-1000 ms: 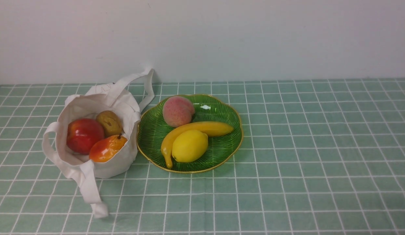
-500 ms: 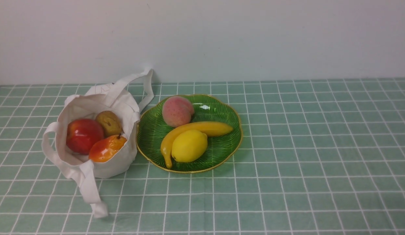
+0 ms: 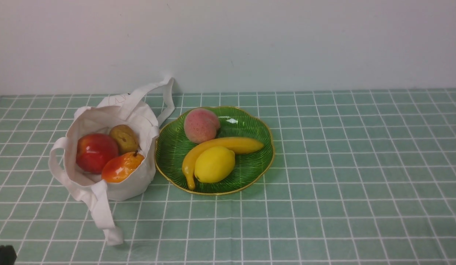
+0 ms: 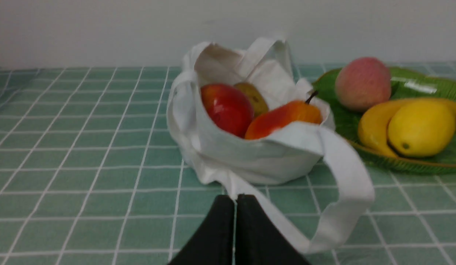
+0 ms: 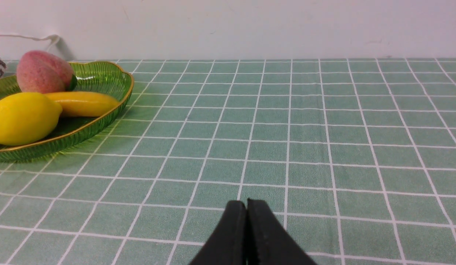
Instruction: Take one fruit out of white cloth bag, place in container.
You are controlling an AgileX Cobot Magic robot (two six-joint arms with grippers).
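Note:
The fruit, a matte pinkish peach (image 3: 201, 125) (image 4: 363, 83) (image 5: 43, 71), rests at the back of the container (image 3: 252, 162) (image 4: 408, 165) (image 5: 103, 117), a green ribbed dish with a gold rim. Just left of the dish, touching it, stands the white cloth bag (image 3: 128, 186) (image 4: 250, 158), its mouth open. My left gripper (image 4: 235, 198) is shut and empty, well above the cloth just in front of the bag; only its dark tip (image 3: 3, 254) shows in the front view's near-left corner. My right gripper (image 5: 246, 202) is shut and empty, well to the right of the dish.
Inside the bag lie a glossy red apple (image 3: 96, 151), an orange-red pear (image 3: 121, 167) and a brownish, roundish fruit. A banana (image 3: 228, 145) and a lemon (image 3: 214, 164) share the dish. One bag strap (image 3: 103, 217) trails forward over the checked cloth. A wall stands behind.
My left gripper's dark tip has come into the front view at the near-left corner. Bag, dish and fruit have not visibly changed.

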